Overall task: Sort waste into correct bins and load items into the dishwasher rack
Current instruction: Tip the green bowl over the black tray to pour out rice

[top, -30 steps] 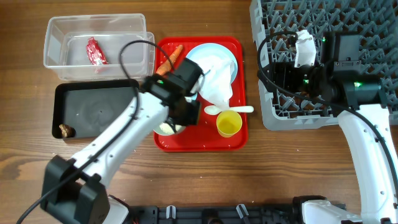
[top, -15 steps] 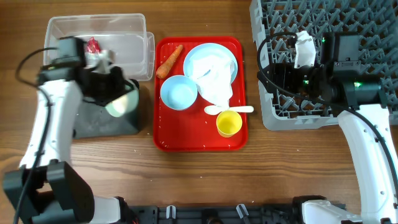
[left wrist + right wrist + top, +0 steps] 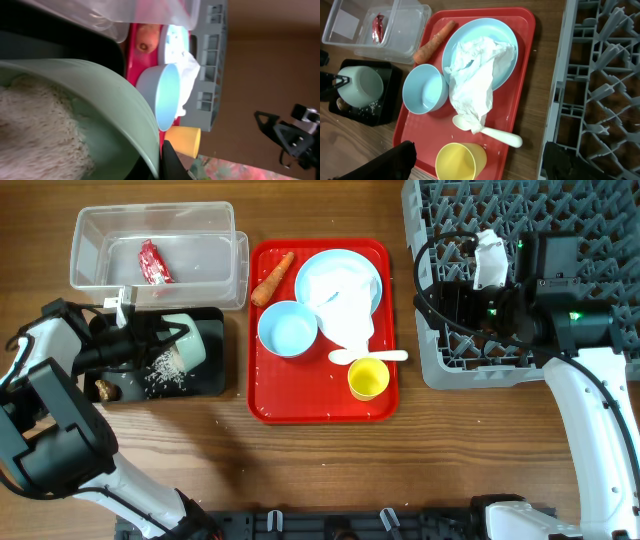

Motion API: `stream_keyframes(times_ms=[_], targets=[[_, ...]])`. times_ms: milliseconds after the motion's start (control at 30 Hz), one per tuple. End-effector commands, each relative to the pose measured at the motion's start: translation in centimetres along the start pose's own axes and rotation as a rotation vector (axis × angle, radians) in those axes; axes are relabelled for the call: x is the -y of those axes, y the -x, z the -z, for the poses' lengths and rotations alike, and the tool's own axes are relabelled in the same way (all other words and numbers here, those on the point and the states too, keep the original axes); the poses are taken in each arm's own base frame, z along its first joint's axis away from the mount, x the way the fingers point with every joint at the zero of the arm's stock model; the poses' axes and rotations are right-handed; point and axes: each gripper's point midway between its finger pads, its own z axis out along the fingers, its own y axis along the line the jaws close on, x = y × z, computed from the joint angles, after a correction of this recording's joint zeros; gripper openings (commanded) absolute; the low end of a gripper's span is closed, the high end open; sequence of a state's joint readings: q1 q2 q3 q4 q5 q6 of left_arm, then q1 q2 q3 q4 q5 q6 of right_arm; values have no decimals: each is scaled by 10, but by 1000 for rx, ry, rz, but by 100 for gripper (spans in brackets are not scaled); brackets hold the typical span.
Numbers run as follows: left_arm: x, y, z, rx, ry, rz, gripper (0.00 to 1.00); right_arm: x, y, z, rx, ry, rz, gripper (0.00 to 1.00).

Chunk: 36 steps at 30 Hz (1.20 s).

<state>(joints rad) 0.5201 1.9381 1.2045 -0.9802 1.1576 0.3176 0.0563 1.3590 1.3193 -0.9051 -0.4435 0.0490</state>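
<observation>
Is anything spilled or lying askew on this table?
White rice lies scattered in the black tray, beside the pale-green bowl that the left claw holds tipped on its side. A crumpled napkin lies across the blue plate.

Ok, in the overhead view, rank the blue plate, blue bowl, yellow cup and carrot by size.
Largest to smallest: light-blue plate, light-blue bowl, then yellow cup and carrot, too alike to rank.

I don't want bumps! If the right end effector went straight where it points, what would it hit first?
Probably the yellow cup on the red tray, though depth is hard to judge.
</observation>
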Motion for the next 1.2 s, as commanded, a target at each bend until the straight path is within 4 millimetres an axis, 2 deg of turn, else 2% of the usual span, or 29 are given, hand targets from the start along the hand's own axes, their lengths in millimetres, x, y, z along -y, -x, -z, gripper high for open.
stream_keyframes(times_ms=[0,133,333,567,1167], targets=[[28,7,4,53,-174,-56,4,0,4,1,6,-4,-2,84],[41,6,7,64,-248,-18,4,0,4,1,6,-4,-3,84],[47,0,8,49,-277,70,4,0,4,1,6,-5,-2,85],[67,8,21,98,-410,135,4,0,4,1,6,-5,-1,84],[71,3,22,81,-416,221,4,0,0,1,-9,-6,-5,85]])
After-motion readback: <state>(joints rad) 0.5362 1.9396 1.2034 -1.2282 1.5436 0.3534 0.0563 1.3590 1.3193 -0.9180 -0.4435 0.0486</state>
